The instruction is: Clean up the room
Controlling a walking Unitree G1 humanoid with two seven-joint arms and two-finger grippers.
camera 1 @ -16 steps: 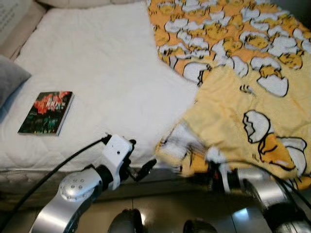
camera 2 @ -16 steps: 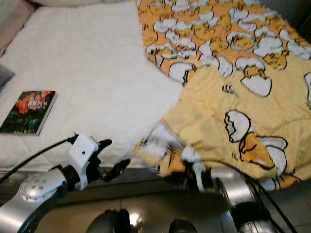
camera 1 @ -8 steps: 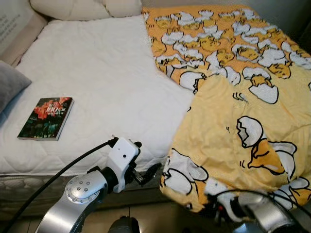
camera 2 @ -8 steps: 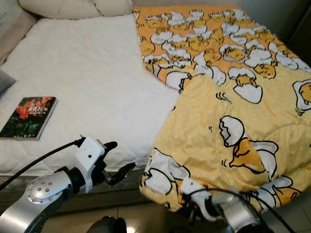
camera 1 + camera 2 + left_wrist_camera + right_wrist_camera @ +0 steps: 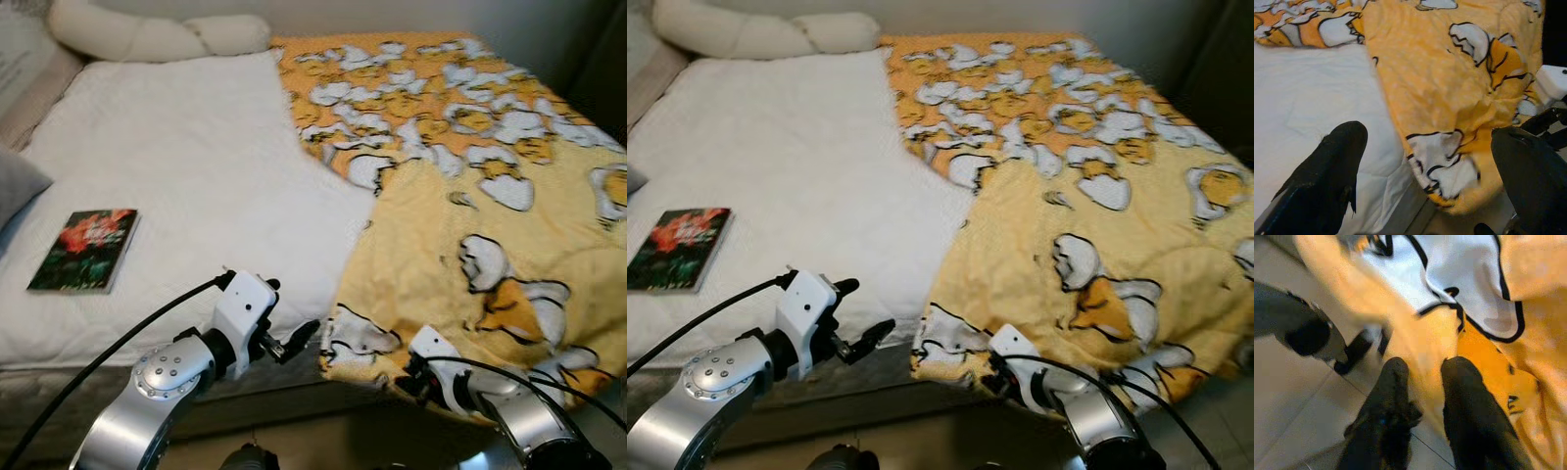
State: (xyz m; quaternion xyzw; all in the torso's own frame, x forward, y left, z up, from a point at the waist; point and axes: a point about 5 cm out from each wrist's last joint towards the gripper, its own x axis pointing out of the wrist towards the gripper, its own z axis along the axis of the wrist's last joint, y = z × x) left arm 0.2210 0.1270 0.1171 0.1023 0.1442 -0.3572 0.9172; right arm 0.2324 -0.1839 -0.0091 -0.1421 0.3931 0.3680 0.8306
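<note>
White mattress [image 5: 186, 176] spans the left half of the bed. Book [image 5: 84, 250] lies flat on it, well apart from the left gripper [image 5: 294, 340], farther to its left and deeper onto the mattress. Pillow [image 5: 147, 37] sits at the head end, far beyond both grippers. Left gripper hovers at the mattress's near edge, fingers [image 5: 1327, 171] spread wide with nothing between them; the blanket's [image 5: 470, 215] hanging corner is just to its right. Blanket, yellow and orange with an egg print, covers the right half of the bed and drapes over the near edge. Right gripper [image 5: 1422, 382] is at that draped hem, its two fingers [image 5: 1464, 396] partly open with the blanket loose behind them. Tiled floor [image 5: 1298, 396] lies below it.
</note>
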